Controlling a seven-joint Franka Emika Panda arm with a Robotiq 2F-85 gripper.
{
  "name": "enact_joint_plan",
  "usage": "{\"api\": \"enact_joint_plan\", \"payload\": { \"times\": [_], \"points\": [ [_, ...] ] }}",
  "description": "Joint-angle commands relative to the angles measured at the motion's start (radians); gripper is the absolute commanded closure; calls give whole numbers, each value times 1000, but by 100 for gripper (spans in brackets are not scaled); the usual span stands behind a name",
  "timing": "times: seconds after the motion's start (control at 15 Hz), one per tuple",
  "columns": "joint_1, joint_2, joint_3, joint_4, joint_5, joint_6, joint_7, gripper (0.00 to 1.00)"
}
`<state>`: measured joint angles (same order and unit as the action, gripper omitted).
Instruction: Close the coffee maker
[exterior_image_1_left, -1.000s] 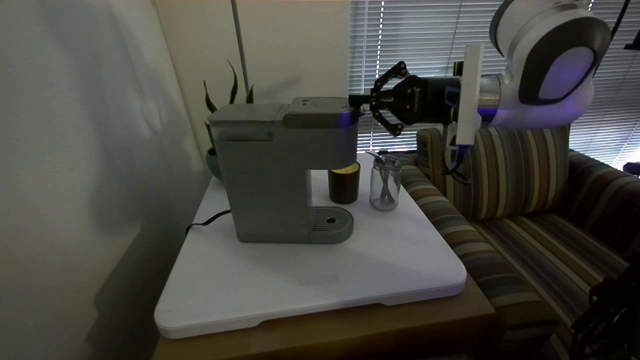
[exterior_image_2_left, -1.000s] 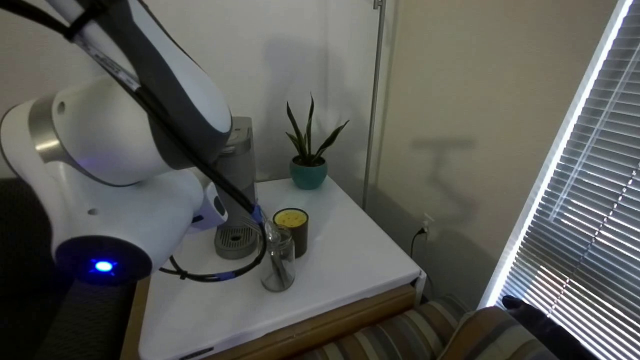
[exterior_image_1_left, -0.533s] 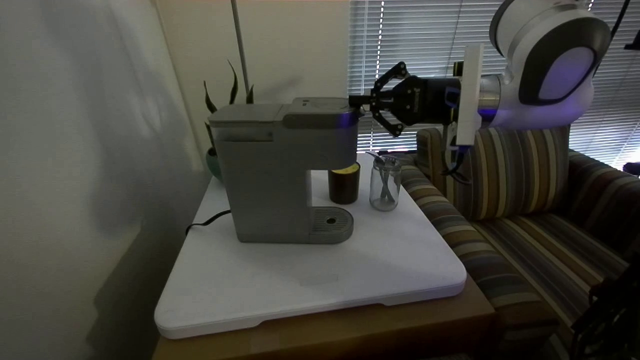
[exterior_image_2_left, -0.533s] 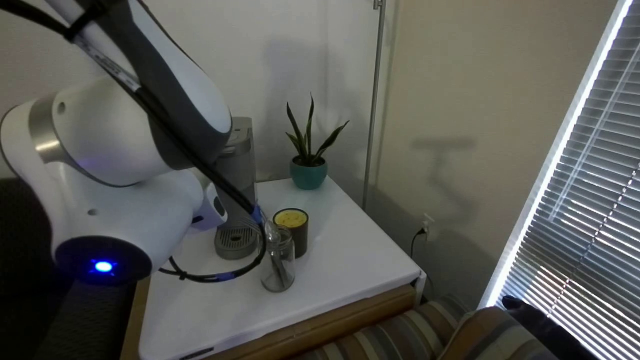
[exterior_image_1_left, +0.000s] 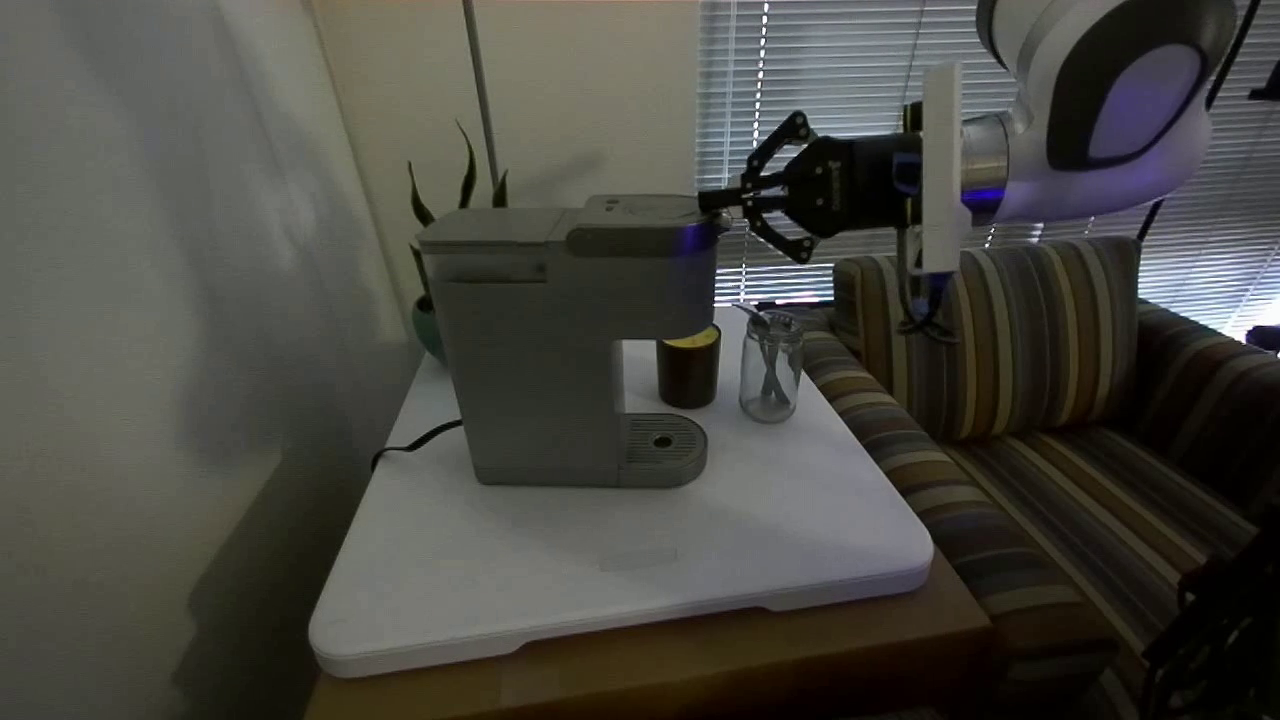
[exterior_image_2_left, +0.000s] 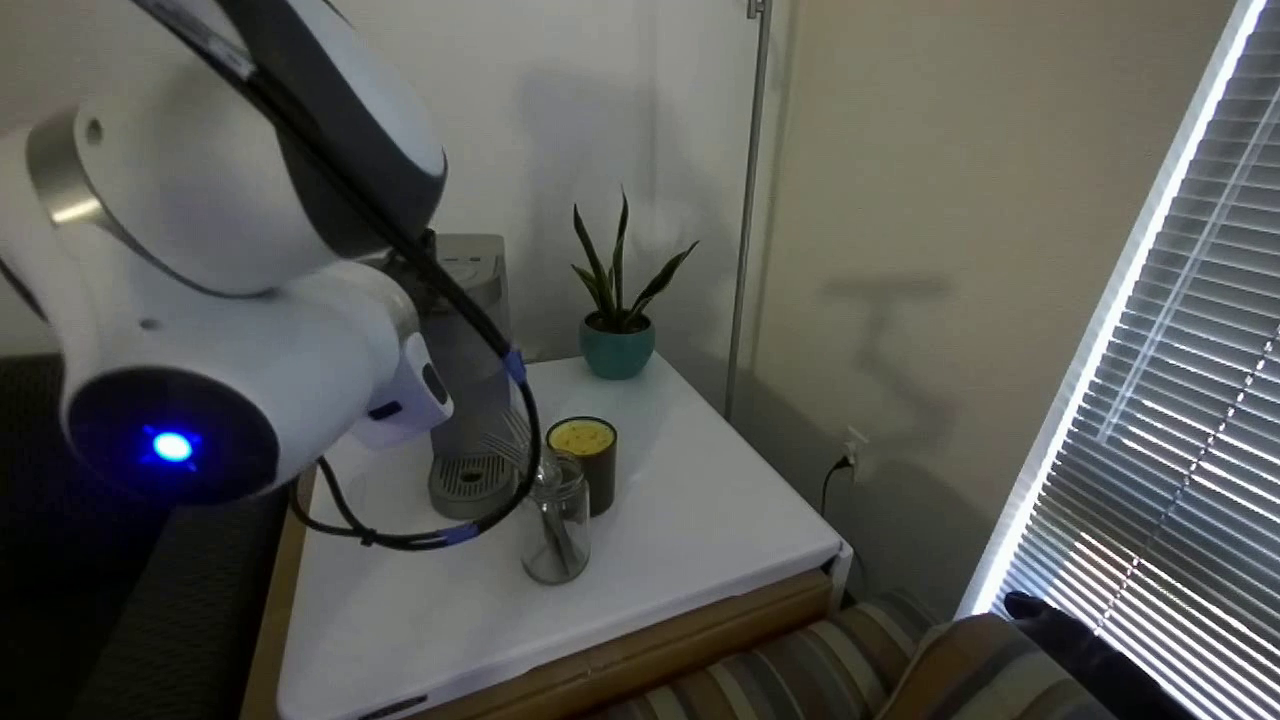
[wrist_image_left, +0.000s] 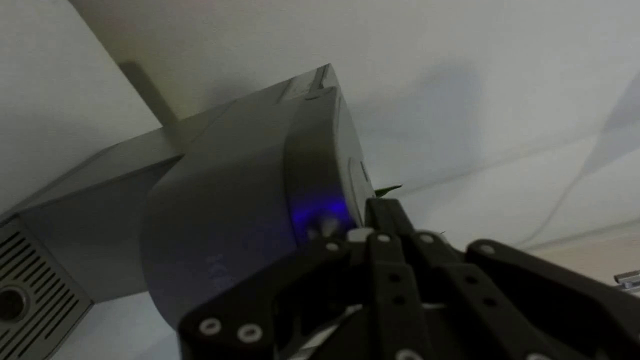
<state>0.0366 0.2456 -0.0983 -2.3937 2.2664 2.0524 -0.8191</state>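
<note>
The grey coffee maker (exterior_image_1_left: 540, 380) stands upright on the white table, with its cup recess towards the arm. Its top lid (exterior_image_1_left: 640, 240) lies down, level with the rest of the top. My gripper (exterior_image_1_left: 710, 200) points level at the lid's front edge, fingertips at or just over that edge; contact is not certain. In the wrist view the gripper (wrist_image_left: 385, 207) has its fingers together with nothing between them, beside the coffee maker's lid band (wrist_image_left: 317, 165). In an exterior view the coffee maker (exterior_image_2_left: 478, 390) is partly hidden behind the arm, as are the fingertips.
A dark cup with yellow inside (exterior_image_1_left: 690, 378) and a clear glass jar with cutlery (exterior_image_1_left: 770, 370) stand beside the machine, below the gripper. A potted plant (exterior_image_2_left: 617, 350) is at the back. A power cord (exterior_image_1_left: 420, 438) trails behind. A striped armchair (exterior_image_1_left: 1000, 340) adjoins the table.
The wrist and forearm have risen somewhat, and the gripper's tilt has changed slightly, with its fingertips staying at the lid's front edge. The coffee maker and its lid have not visibly moved.
</note>
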Motion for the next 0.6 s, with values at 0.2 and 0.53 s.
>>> {"api": "enact_joint_plan", "payload": {
  "times": [0.2,0.53],
  "points": [
    [46,-286,33,-8,-329,532,215,100],
    [58,-343,159,-12,-795,776,612,100]
  ]
}}
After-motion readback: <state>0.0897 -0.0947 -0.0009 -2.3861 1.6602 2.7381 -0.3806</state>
